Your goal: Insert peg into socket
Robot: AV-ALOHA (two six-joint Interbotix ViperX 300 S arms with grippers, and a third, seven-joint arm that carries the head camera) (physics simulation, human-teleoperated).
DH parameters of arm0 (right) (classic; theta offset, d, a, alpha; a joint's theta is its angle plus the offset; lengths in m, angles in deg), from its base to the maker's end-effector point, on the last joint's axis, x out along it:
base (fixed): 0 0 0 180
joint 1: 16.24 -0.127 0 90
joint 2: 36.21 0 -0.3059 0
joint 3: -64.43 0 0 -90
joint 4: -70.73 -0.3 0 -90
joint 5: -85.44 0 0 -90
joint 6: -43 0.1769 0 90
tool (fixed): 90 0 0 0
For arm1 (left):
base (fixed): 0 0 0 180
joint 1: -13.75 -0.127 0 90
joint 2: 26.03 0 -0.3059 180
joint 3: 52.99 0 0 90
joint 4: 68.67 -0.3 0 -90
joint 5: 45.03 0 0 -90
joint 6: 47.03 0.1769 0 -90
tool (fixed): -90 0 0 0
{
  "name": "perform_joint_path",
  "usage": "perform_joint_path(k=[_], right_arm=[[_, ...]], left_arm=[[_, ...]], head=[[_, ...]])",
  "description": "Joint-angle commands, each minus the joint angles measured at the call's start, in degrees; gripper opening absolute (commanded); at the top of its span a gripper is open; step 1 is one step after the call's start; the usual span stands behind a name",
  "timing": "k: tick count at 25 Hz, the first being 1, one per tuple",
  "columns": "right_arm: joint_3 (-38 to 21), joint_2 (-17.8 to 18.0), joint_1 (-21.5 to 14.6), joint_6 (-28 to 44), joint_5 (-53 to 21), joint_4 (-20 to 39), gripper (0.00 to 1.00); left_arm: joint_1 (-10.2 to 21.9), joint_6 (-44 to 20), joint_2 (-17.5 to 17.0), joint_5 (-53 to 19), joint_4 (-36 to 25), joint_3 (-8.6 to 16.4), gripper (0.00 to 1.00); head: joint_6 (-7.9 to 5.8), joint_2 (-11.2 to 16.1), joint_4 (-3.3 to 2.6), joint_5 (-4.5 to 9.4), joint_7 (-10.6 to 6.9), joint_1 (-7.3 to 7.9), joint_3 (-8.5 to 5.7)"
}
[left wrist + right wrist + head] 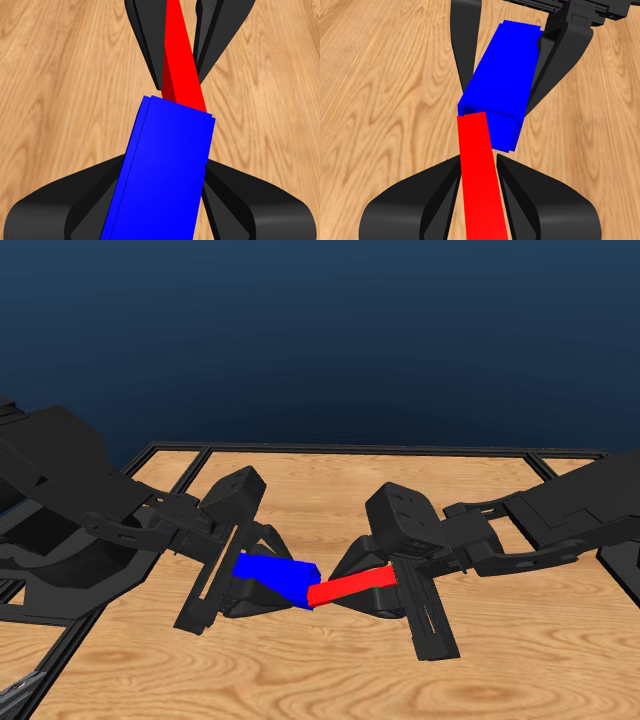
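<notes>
Above the table [330, 670], fingers pinch socket [275, 577] (left) and peg [350, 587] (right), tips meeting.

Above the wooden table [330, 670], the socket [275, 575] sat left of centre and the peg [352, 587] right of centre, the two meeting end to end near the middle. The socket lay between the jaws of the left gripper [243, 585], which reached in from the left; the peg lay between the jaws of the right gripper [385, 585], which reached in from the right. The peg's near tip touched the socket's open end toward one edge of the mouth, and the two stood at an angle to one another, not in line. Both were held off the tabletop.
</notes>
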Motion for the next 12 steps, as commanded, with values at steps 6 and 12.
perform_joint_path(k=[6, 12], right_arm=[[-4.95, -0.03, 4.64, -0.29, 1.22, 0.97, 0.0], [-3.03, -1.94, 7.01, -0.38, 2.0, 0.57, 0.0]], left_arm=[[0.28, -0.4, 0.05, 4.09, 1.55, 2.45, 0.0], [0.58, -1.62, 1.1, 5.48, 2.59, 2.07, 0.0]], head=[[-0.4, 0.33, 0.09, -0.14, 0.37, 0.86, -0.9], [-0.49, 0.48, 0.04, 0.01, 0.17, 0.75, -0.99]])
